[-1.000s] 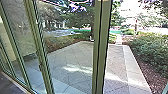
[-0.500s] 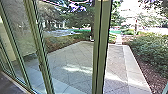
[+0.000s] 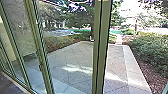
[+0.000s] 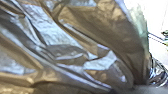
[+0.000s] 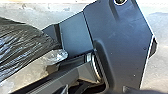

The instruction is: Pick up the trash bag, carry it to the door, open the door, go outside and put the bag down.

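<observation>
paved yard (image 3: 75, 57) beyond glass wall (image 3: 22, 32) w/ green frames; sun streaks on paving, bushes (image 3: 150, 50) on r side, mulch (image 3: 150, 75) betw. them & pale paved edge (image 3: 133, 70). thick green post (image 3: 101, 50) upright nr ctr of head view. trash bag (image 4: 75, 47) v. close to l wrist cam, shiny, crumpled; dark creased plastic (image 5: 22, 45) in r wrist view, beside robot's dark plate (image 5: 120, 45). l & r hands: can't tell how far open or what's held.

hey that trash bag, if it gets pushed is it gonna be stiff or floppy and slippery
The trash bag would likely flop and fold: its film is creased and wrinkled. Its glossy sheen suggests it may slide somewhat. Weight is hard to judge.
</observation>
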Motion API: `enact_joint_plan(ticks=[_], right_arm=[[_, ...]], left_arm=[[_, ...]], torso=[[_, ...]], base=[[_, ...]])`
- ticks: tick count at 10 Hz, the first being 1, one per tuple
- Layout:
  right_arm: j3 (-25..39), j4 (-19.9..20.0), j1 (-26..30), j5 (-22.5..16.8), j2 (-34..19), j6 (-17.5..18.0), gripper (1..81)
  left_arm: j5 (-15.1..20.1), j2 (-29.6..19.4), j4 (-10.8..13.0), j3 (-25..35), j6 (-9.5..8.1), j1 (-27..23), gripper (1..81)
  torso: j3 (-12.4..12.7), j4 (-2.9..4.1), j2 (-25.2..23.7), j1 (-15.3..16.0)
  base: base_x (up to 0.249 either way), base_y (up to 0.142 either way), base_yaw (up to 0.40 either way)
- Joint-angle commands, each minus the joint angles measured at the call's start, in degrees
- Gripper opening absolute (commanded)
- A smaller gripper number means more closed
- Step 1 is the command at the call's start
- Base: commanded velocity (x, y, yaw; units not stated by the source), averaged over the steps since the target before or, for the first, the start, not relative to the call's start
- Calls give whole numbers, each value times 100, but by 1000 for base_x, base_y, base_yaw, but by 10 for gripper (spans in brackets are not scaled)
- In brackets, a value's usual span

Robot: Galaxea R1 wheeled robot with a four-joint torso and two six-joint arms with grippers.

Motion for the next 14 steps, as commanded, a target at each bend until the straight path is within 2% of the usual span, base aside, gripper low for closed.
enact_joint_plan(ticks=[1, 6, 11, 14], right_arm=[[56, -41, 242, -303, 119, -32, 811], [48, -67, 233, -294, 146, -41, 811], [-5, -41, 260, -266, 50, -32, 811], [-5, -67, 251, -268, 14, -41, 811]], left_arm=[[317, -26, 44, 9, 61, -337, 10], [326, -79, 36, 9, 61, -337, 10], [317, -88, 62, 9, 61, -337, 10], [326, -53, 159, 9, 61, -337, 10]], torso=[[0, 0, 0, 0], [0, 0, 0, 0], [-2, 0, -2, 0], [-2, 0, -2, 0]], base=[[0, 0, 0], [0, 0, -16], [0, 0, -164], [0, 0, -201]])
